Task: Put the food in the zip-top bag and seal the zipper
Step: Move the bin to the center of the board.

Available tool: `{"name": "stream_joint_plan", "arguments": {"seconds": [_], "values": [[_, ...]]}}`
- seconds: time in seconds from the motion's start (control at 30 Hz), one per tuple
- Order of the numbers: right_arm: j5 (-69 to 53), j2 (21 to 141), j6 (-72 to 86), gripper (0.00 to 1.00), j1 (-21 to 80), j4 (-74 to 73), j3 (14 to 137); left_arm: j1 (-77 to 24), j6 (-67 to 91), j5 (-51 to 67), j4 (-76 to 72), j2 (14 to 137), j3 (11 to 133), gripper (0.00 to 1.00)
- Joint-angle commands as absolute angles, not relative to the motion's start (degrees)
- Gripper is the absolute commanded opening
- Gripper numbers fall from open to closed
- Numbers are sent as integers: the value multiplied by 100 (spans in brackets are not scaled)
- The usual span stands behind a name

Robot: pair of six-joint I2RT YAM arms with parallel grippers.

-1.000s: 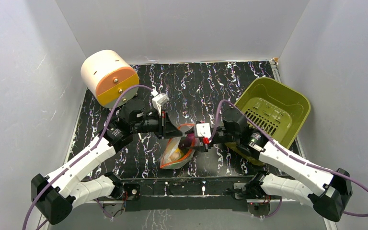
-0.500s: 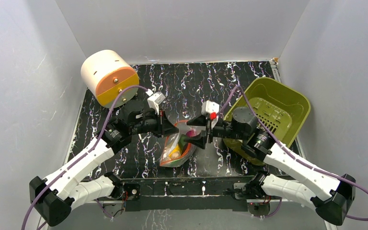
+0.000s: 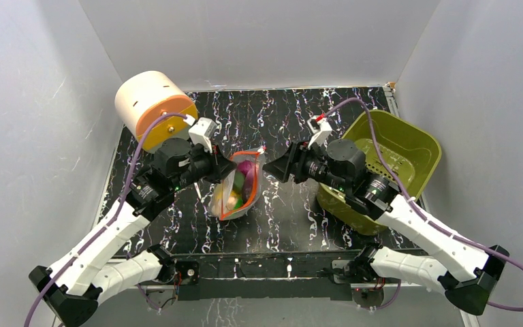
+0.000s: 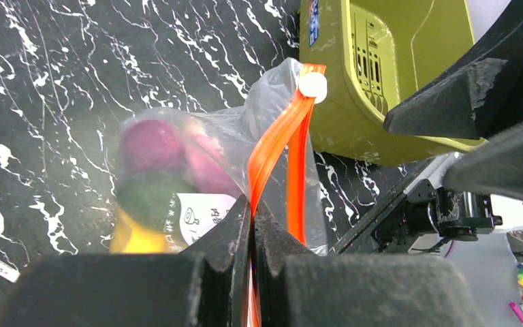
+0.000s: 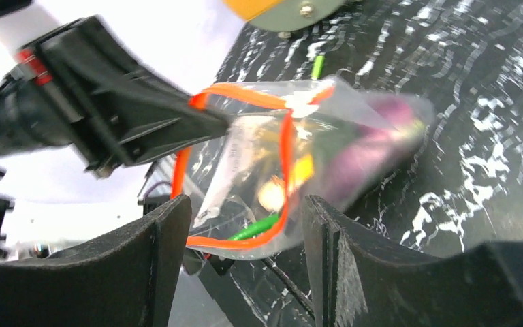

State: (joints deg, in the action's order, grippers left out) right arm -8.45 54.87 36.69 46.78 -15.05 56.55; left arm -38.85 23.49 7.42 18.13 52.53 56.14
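The left gripper (image 4: 252,212) is pinched tight on the zipper (image 4: 297,170), and the zip-top bag (image 3: 235,197) hangs from it over the middle of the bench (image 3: 279,116). The food (image 3: 246,170) lies inside the bag. The right gripper (image 3: 270,167) faces the bag from just beside it, its jaws spread and holding nothing. An olive basket (image 3: 408,146) stands at the right.

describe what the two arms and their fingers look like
The left arm and right arm match: white shell links, black joints and bases, a purple cable along each, and a white box near each wrist. The fingers are matte black wedges.
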Motion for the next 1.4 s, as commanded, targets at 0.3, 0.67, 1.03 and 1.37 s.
{"name": "stream_joint_plan", "arguments": {"seconds": [0.3,0.67,1.03,1.37], "values": [[2899,5273,5810,59,4682,-4215,6441,-3911,2013,622,1783,5183,6040,0],[4489,5611,6525,62,4682,-5130,6552,-3911,2092,770,1721,5247,6089,0],[4751,6364,6754,65,4360,-5255,6592,-3911,2184,787,1701,5193,5960,0],[3500,6542,5408,55,3079,-3790,5980,-3911,2122,760,1605,5262,5742,0]]}}
